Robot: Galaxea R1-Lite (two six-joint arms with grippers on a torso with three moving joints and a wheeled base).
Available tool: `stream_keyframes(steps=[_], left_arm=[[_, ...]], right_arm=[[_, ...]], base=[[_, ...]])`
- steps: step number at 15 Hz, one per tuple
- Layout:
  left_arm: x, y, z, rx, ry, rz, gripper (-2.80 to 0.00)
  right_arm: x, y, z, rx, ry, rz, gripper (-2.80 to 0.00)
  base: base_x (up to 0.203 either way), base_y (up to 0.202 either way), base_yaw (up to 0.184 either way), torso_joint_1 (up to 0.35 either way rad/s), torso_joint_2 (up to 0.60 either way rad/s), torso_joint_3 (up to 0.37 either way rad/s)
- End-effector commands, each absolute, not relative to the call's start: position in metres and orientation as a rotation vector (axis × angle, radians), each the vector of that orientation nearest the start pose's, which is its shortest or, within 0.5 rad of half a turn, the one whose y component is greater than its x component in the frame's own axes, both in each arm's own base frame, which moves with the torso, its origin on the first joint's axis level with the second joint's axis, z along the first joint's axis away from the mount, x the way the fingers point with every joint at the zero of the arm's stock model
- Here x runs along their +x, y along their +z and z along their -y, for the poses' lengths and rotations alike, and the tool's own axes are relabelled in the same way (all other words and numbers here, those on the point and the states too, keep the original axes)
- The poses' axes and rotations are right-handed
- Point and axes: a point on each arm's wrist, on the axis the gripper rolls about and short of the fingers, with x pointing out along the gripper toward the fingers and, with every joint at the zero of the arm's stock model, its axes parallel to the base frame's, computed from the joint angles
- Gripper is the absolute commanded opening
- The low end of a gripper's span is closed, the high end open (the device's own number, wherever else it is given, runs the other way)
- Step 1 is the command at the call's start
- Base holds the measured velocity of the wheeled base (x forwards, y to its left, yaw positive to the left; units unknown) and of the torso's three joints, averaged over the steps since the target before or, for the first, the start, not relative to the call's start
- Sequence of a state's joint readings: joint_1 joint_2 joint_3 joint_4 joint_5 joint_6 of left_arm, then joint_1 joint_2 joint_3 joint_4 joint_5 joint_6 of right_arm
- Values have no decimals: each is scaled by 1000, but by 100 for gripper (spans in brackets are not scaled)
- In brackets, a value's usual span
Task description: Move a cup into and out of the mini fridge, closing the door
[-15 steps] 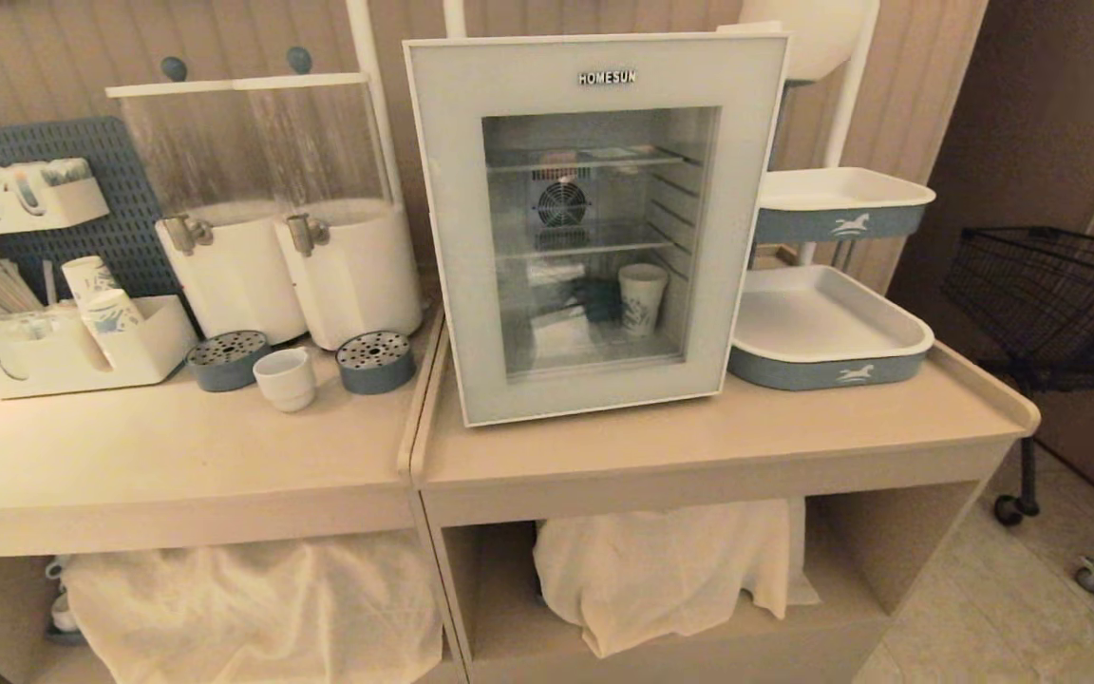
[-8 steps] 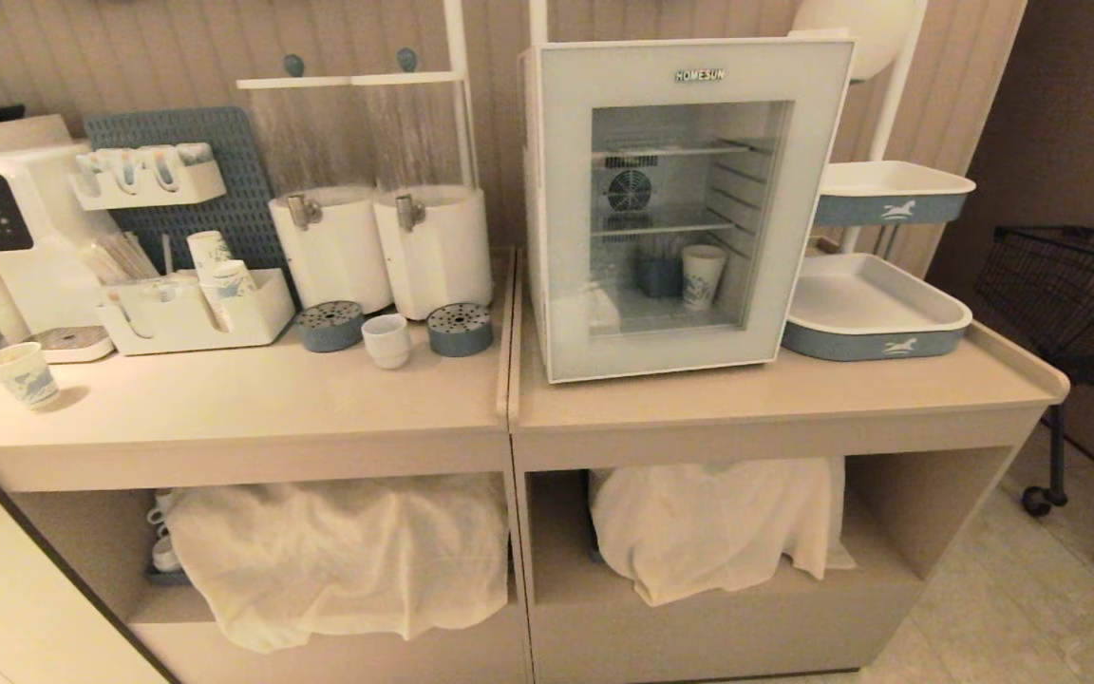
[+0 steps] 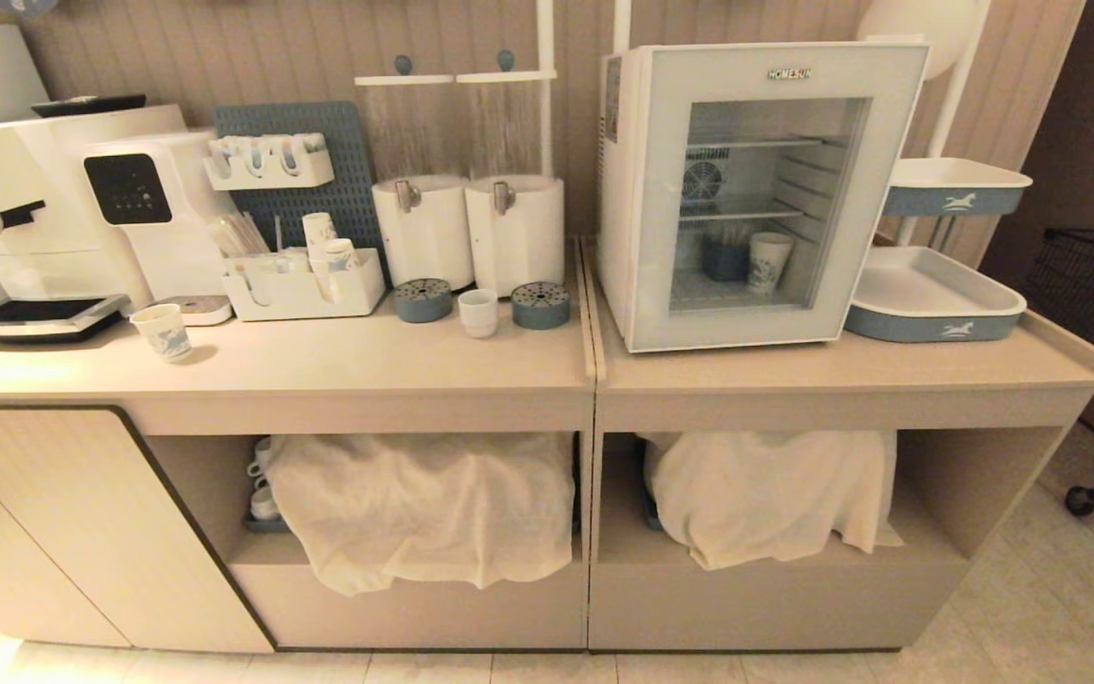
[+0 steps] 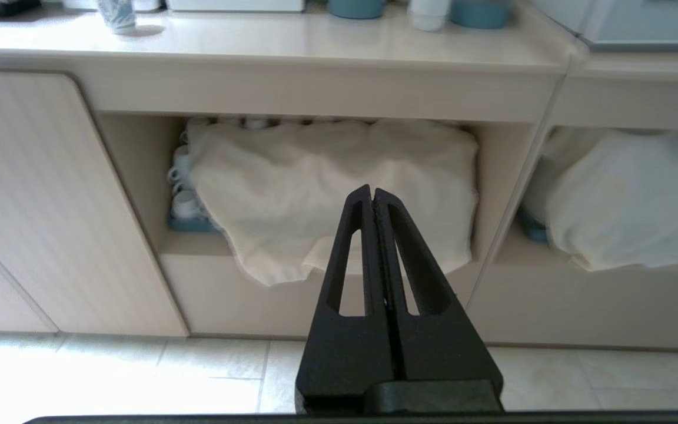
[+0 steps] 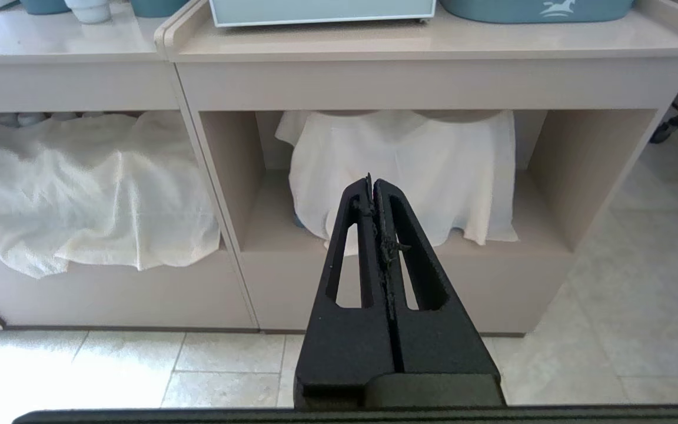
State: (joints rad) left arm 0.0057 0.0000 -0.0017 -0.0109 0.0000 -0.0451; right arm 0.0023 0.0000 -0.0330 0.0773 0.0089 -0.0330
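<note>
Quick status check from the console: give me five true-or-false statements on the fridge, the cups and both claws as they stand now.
1. The door of the mini fridge is shut. True.
2. The cup stands inside the fridge. False: it stands on the counter between two round blue drip trays.
3. A printed paper cup shows through the door glass. True.
4. The left claw grips a cloth. False: it is shut on nothing, out in front of the lower shelf.
5. The right claw is open. False: its fingers are pressed together.
</note>
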Motion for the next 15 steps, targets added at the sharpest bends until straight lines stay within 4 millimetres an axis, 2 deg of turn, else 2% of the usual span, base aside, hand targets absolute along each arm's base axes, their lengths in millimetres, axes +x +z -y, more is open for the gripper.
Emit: stream_keyframes(steps=[1, 15], left_arm=[[-23, 77, 0, -46, 6, 13, -280], [-23, 78, 0, -44, 6, 14, -280]], right_arm=[[-25, 77, 0, -34, 14, -46, -280], [-25, 77, 0, -34, 13, -46, -280]], base=[[-3, 121, -10, 2, 22, 3], [0, 191, 8, 3, 2, 2]])
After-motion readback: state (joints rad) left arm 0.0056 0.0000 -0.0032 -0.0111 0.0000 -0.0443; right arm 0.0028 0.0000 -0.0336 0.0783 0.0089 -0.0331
